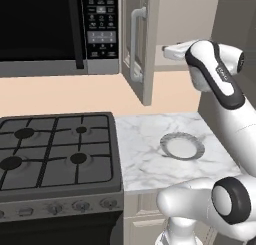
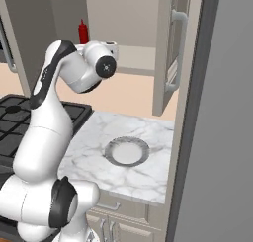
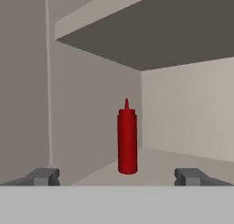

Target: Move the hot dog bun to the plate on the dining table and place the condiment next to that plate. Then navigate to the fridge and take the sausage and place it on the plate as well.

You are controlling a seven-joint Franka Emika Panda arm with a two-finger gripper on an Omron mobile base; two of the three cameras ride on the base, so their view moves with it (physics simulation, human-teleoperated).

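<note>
A red condiment bottle [image 3: 127, 136] with a pointed cap stands upright on the shelf of an open wall cabinet. In the right base view the condiment bottle [image 2: 83, 31] shows just behind my raised arm. My gripper [image 3: 119, 176] is open, level with the bottle's base and a short way in front of it, with a fingertip on each side and nothing between them. A grey-rimmed plate [image 1: 183, 145] lies bare on the marble counter [image 1: 145, 139] below; the same plate [image 2: 126, 151] shows from the other side.
A gas stove [image 1: 55, 149] sits left of the counter, under a microwave [image 1: 50, 29]. The open cabinet door [image 1: 140, 44] hangs left of my hand. A tall grey panel [image 2: 222, 137] closes the right side. An upper shelf [image 3: 151, 40] lies overhead.
</note>
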